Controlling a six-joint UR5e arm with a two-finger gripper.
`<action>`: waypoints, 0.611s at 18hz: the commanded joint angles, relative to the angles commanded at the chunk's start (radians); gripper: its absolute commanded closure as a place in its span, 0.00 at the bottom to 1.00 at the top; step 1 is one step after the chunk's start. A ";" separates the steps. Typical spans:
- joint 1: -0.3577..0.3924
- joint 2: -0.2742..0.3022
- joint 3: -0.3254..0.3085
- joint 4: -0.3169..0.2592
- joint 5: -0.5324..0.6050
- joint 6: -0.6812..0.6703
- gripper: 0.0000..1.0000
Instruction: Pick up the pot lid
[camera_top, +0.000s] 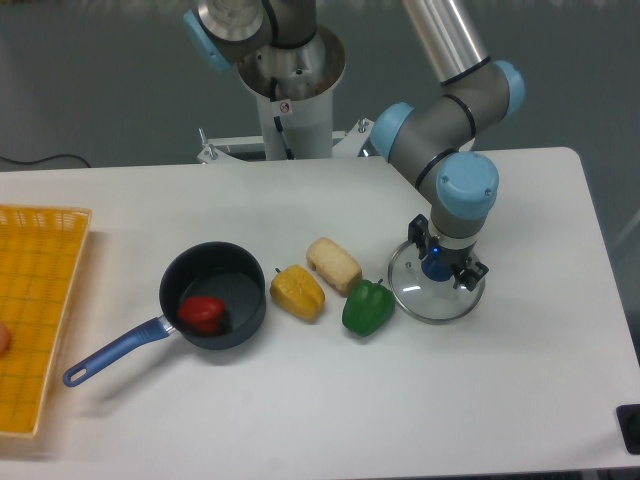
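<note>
Lighting: bright, diffuse; the white tabletop (300, 420) is rendered pale. Shadows: soft-edged, with faint grey shading seen on the tabletop toward seven o'clock. Dark tones: concentrated in the frying pan (212, 275), toward nine o'clock. Focus: object outlines legibly rendered, fine detail softened.

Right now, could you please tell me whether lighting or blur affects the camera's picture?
In the fixed camera's view, no obvious motion blur on the gripper; the black pan is dark inside, with little detail; the clear lid fades into the pale table.
</note>
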 joint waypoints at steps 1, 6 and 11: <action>0.000 0.000 0.000 -0.002 0.000 0.000 0.34; 0.000 -0.003 0.002 -0.003 0.000 -0.002 0.50; 0.000 0.005 0.037 -0.093 0.002 0.000 0.53</action>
